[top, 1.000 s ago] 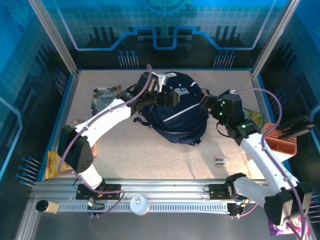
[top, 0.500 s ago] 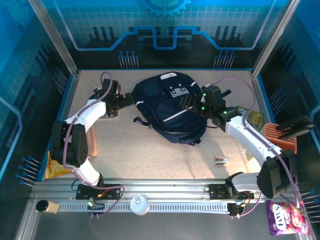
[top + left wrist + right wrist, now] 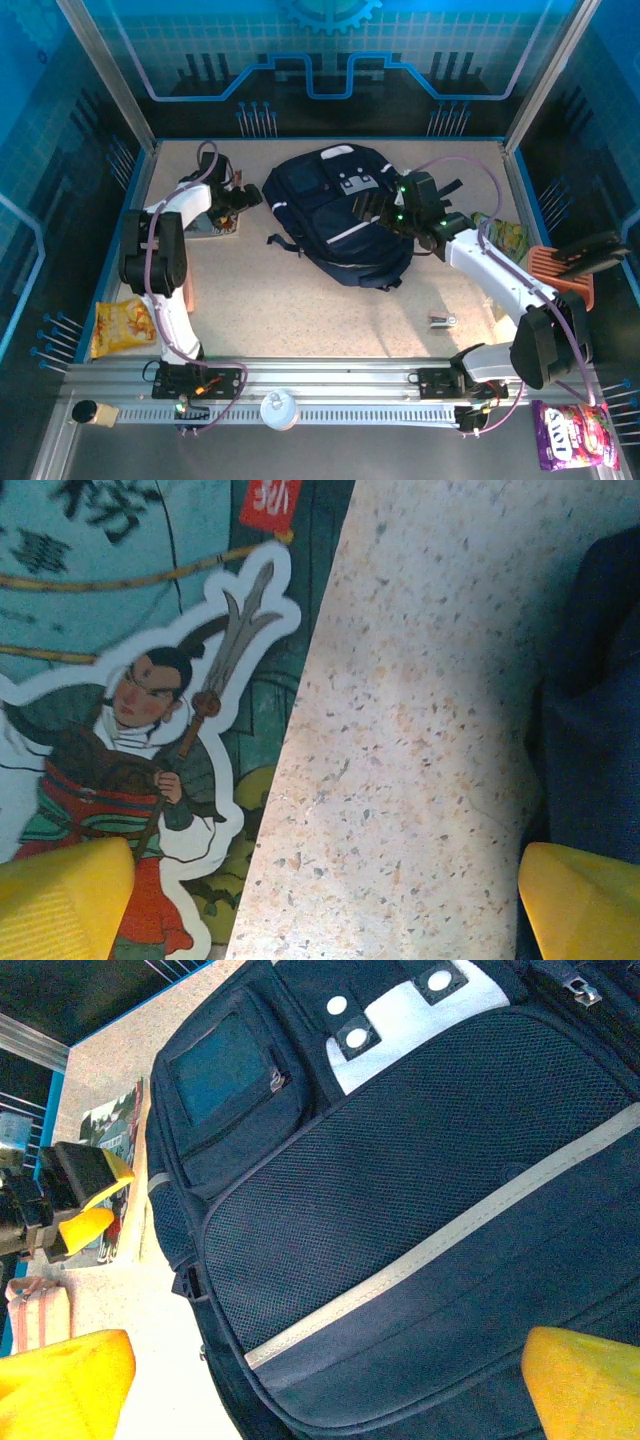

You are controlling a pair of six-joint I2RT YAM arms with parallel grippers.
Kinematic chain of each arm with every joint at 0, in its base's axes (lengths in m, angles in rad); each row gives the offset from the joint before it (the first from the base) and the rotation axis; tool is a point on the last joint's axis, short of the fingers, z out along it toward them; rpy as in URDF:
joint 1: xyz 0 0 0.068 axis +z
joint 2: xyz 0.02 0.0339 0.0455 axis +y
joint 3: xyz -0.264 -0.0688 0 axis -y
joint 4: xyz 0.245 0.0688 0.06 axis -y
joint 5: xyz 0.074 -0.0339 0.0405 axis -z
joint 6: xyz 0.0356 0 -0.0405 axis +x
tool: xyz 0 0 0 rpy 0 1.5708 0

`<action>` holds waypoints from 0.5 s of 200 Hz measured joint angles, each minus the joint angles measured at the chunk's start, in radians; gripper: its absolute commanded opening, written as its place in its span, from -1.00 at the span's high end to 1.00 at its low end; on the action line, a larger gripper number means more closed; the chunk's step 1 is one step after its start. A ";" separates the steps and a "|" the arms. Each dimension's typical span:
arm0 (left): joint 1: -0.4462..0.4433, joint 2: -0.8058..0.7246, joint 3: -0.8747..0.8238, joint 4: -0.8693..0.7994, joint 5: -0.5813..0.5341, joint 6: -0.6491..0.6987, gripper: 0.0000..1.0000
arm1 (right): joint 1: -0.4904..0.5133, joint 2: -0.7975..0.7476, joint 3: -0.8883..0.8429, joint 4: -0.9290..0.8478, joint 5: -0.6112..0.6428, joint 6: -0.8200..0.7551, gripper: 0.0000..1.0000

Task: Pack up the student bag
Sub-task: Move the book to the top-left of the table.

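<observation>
Our right pincer (image 3: 378,207) gapes wide just above the student bag (image 3: 335,225), lying mid-back on the worktop (image 3: 300,300); our left pincer (image 3: 238,197), equally wide, hovers at its left edge, partly over an illustrated booklet (image 3: 130,630)

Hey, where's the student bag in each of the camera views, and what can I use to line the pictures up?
Top external: the student bag lies in the centre, slightly above the middle.
Left wrist: the student bag is a dark navy strip along the right edge.
Right wrist: the student bag spans the centre and right.
Shared landmark: the illustrated book, lying left of the bag in all three.
</observation>
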 measured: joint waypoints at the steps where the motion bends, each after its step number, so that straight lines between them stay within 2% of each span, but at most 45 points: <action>1: 0.000 0.001 0.000 0.000 0.001 0.000 -0.97 | 0.000 0.001 0.000 0.000 0.000 0.000 -1.00; 69: 0.000 -0.033 -0.100 0.012 0.103 -0.012 -0.97 | 0.001 0.051 0.036 0.004 -0.021 -0.001 -0.99; 100: -0.021 -0.128 -0.235 0.056 0.166 -0.101 -0.98 | 0.012 0.079 0.073 0.005 -0.026 -0.004 -0.98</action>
